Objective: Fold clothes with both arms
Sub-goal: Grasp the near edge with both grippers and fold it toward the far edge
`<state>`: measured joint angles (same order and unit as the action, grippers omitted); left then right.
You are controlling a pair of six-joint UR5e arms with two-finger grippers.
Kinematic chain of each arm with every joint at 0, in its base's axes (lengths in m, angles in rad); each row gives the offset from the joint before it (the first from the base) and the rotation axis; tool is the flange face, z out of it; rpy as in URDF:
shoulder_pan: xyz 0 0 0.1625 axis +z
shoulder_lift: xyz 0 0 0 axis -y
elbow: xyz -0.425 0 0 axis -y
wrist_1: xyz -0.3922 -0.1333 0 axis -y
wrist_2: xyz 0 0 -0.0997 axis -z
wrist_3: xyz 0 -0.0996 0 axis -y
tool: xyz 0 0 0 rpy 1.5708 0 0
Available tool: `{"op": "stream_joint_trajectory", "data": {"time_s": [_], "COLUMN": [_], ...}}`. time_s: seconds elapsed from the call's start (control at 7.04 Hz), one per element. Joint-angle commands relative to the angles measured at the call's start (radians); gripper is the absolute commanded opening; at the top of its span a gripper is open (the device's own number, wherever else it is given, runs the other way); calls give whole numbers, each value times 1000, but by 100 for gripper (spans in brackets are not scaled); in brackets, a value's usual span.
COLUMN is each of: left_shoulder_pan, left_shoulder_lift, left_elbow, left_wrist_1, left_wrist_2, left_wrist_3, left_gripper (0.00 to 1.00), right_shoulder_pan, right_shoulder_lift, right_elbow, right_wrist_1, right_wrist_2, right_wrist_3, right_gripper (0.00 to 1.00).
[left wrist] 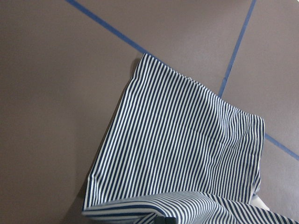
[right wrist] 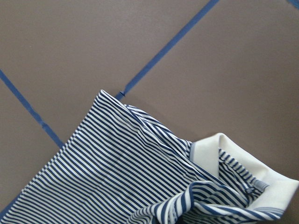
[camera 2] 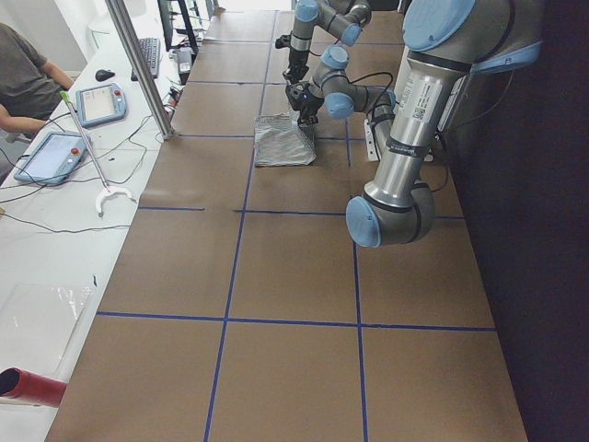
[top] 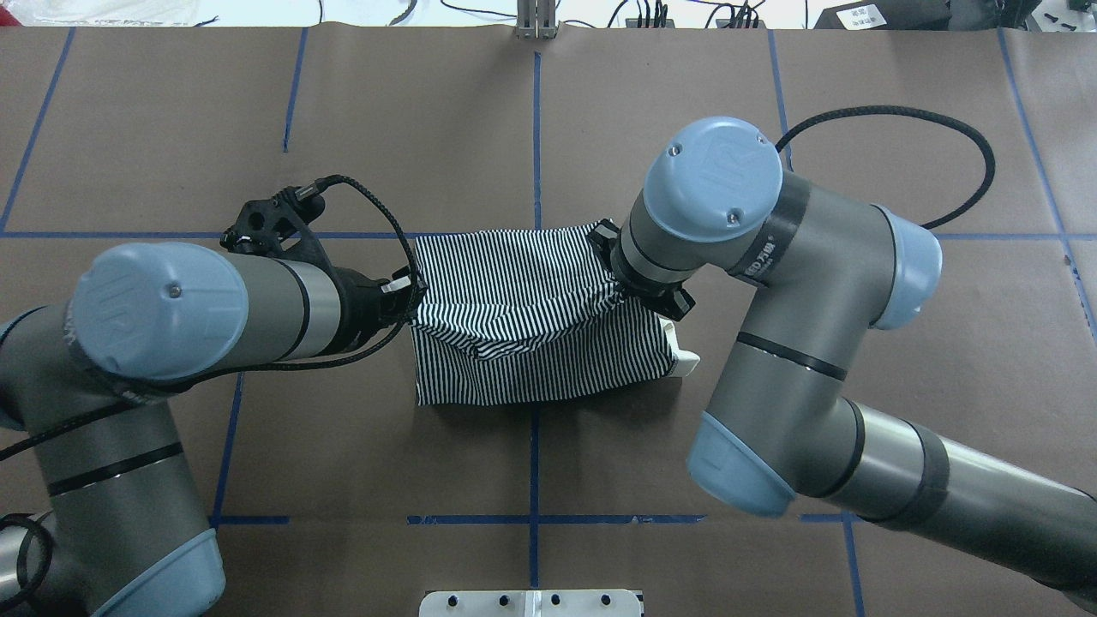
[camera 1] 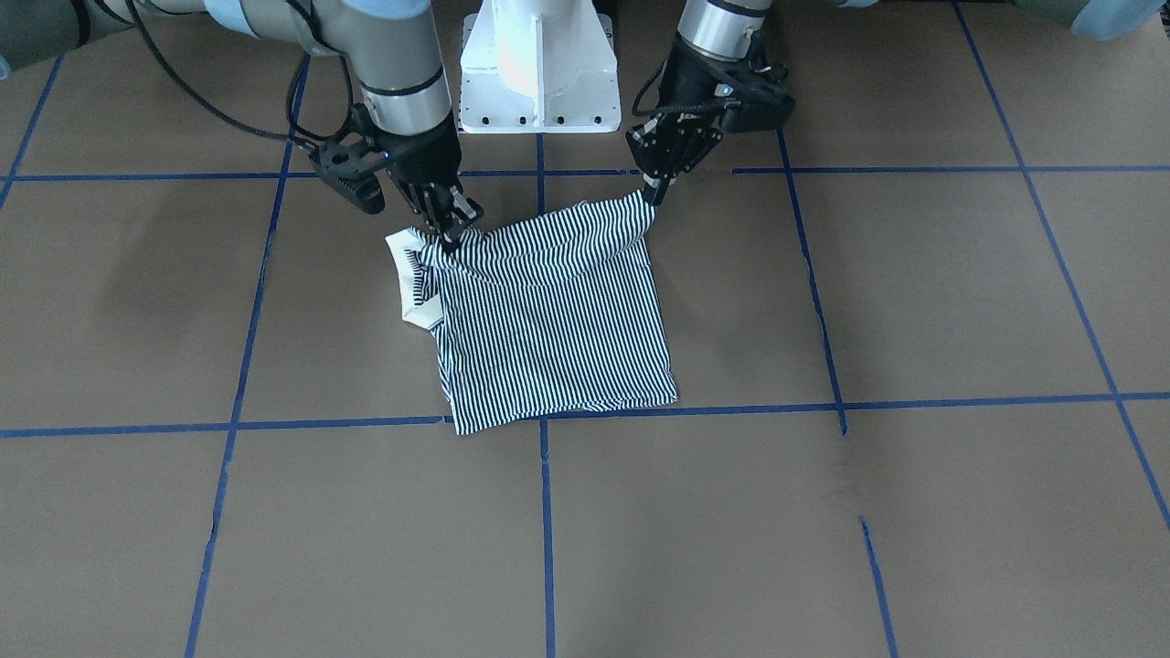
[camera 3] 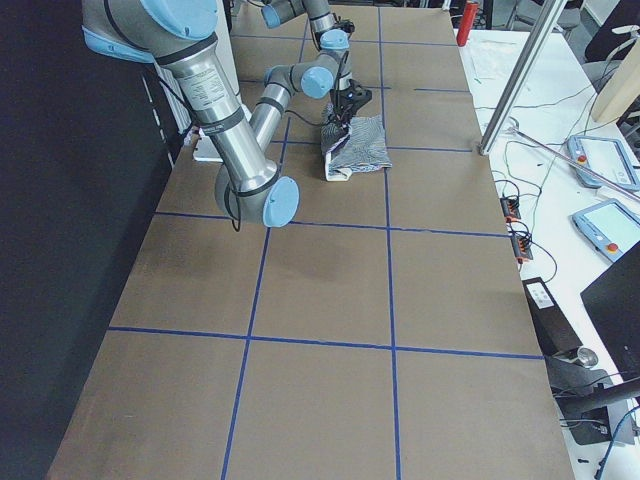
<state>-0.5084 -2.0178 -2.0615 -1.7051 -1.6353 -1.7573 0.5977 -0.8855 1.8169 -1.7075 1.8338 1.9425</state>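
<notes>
Two corners of the folded striped polo shirt [camera 1: 558, 338], on its edge nearest the robot, are drawn up off the brown desk [camera 1: 914, 512]. From overhead, the left hand [camera 1: 653, 194] is clenched on the left corner, the fabric sags between, and the right hand [camera 1: 448, 234] grasps the corner beside the cream collar [camera 1: 407, 274], while the far part lies flat mid-desk

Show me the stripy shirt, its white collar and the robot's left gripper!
striped shirt [camera 1: 558, 338]: front-facing view, middle of the flat striped panel.
collar [camera 1: 402, 265]: front-facing view, on its cream band.
left gripper [camera 1: 654, 194]: front-facing view, where its jaws pinch the shirt's corner.
</notes>
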Motion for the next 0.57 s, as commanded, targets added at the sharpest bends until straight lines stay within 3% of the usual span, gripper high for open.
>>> {"op": "stream_joint_trajectory", "data": {"time_s": [0.0, 0.14, 0.28, 0.43], "left_shoulder_pan": [-76, -106, -152, -230], "left_shoulder_lift": [-62, -94, -143, -195], "left_elbow": [203, 362, 523, 622], "left_wrist_1": [-94, -199, -300, -339], "left_wrist_2": [-2, 2, 8, 2], "left_wrist_3": [91, 137, 236, 356], "left_gripper": [0, 0, 0, 43], "right_shoulder_pan": [83, 97, 117, 179], "right_shoulder_lift": [121, 150, 228, 271], "right_elbow": [-288, -427, -655, -798], "right_wrist_1": [135, 258, 413, 548], "right_wrist_2": [76, 78, 87, 99], "right_wrist_3": [-68, -112, -181, -282], "right_gripper": [0, 0, 74, 100]}}
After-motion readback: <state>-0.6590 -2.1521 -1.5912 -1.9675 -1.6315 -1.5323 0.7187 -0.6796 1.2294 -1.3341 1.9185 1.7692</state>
